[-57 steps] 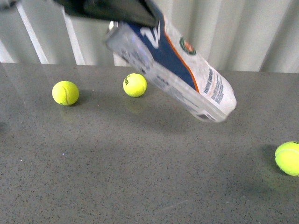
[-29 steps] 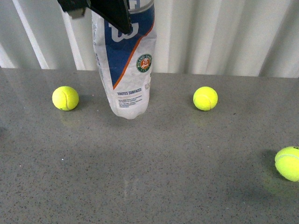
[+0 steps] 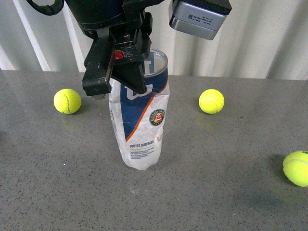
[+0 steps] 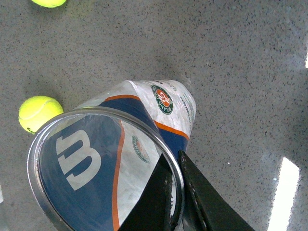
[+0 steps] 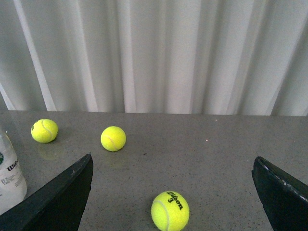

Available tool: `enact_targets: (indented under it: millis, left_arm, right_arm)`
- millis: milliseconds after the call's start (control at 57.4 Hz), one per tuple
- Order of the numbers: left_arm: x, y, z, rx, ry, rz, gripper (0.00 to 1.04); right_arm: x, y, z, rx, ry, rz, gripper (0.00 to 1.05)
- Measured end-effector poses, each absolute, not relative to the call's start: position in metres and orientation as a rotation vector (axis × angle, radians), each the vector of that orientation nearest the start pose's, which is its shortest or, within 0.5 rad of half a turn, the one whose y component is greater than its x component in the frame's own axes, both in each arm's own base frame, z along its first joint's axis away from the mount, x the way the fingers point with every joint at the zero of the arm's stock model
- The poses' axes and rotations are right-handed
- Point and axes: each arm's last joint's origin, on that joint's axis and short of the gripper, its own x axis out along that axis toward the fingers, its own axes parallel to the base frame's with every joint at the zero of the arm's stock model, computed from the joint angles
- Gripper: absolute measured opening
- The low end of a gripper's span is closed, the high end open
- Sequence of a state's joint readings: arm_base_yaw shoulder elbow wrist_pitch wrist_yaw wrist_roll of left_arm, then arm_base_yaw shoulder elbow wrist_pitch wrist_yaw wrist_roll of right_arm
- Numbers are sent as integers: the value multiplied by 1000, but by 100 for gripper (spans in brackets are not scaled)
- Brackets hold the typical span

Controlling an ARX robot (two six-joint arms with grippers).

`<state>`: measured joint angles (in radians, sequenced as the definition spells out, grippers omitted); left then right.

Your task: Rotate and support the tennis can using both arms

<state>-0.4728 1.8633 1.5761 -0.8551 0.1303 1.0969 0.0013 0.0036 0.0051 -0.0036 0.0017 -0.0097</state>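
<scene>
one end effector, the left (image 3: pixel 126 72), pinches the open rim of the tennis can (image 3: pixel 139 127), which is held upright at the centre of the front frame, base just above the grey tabletop (image 3: pixel 202 192). the right end effector (image 5: pixel 173 192) hangs spread and empty, well apart from the can. the can looks crinkled and light, so the right should come in low against the wall and brace it gently before the left turns further.

The worktop (image 3: pixel 231 192) is seen from the body camera, facing forward. The tennis can (image 4: pixel 120 163), shared with that view, is viewed closely from above the left tool (image 4: pixel 175 192).
</scene>
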Motion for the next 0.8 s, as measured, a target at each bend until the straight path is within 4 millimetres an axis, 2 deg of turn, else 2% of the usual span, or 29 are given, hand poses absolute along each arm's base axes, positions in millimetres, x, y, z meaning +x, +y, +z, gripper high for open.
enact_targets:
  millis: [418,644,766,801]
  left_arm:
    - [362,-171,234,1122,788,-1043,4]
    - [363,-166,231,1099,803,-1033,4]
    - [364,-167,229,1076,810,-1025,21]
    - [363,-167,229,1065,813,-1023,30]
  right_arm:
    - [98,0,165,-10,2,0,98]
    - [98,0,165,-10,2,0,98]
    - [98,0,165,-10,2,0,98]
    - [98,0,165,-10,2,0,98]
